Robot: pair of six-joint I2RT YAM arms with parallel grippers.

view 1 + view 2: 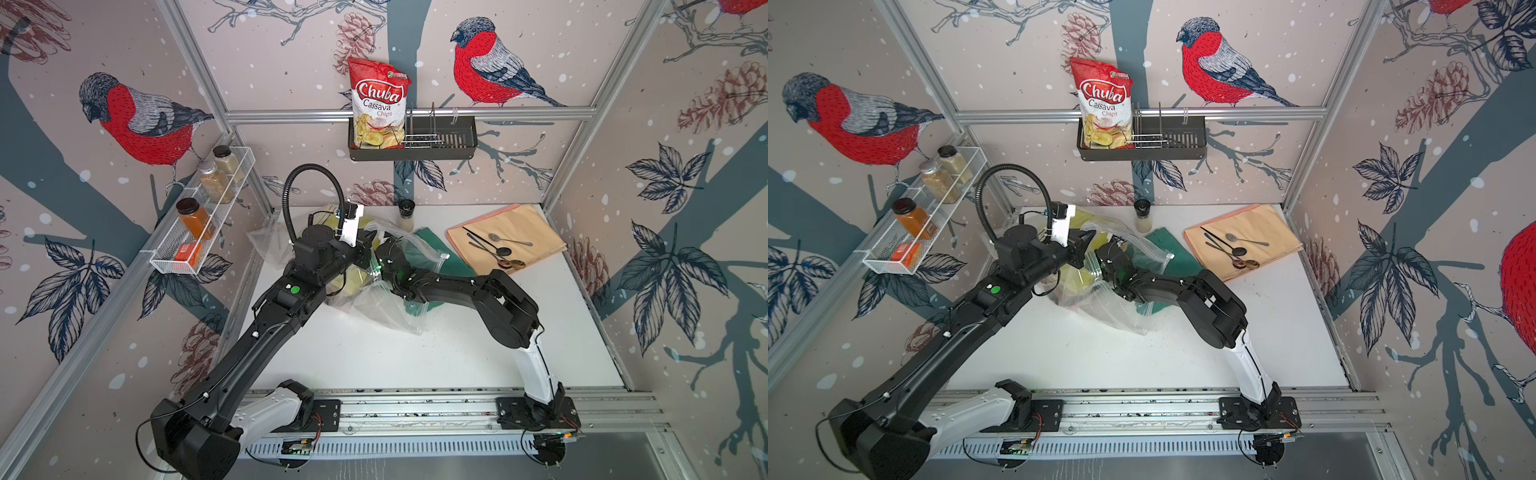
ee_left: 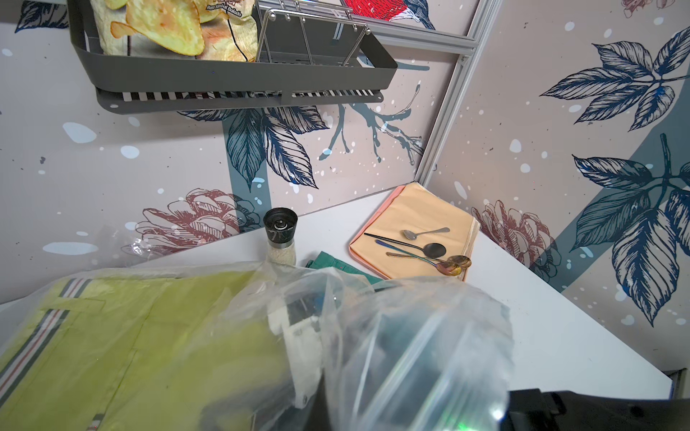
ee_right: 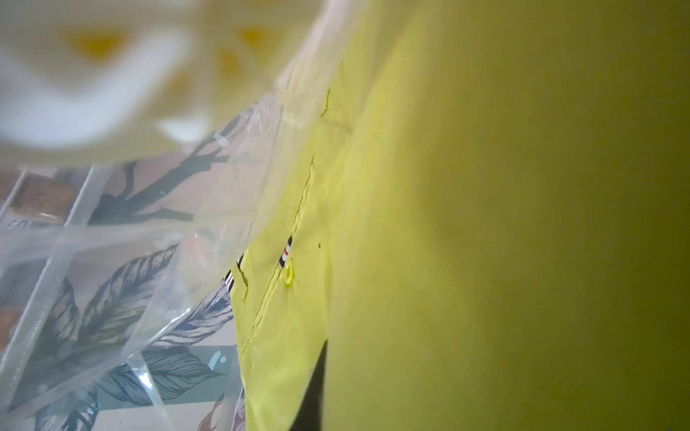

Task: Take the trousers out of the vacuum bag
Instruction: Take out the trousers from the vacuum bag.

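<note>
Frontward, bare tbl off vacuum bag

Black arms — white base links

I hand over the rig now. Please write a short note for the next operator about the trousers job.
Left tool: shut, seemingly pinching the raised rim of the vacuum bag.
Right tool: inside the bag, against the yellow trousers; whether it grips, not visible.
Done: no trousers out yet; teal cloth lies on the table, apparently outside the bag.
Left: draw out the yellow trousers and any others inside.
</note>
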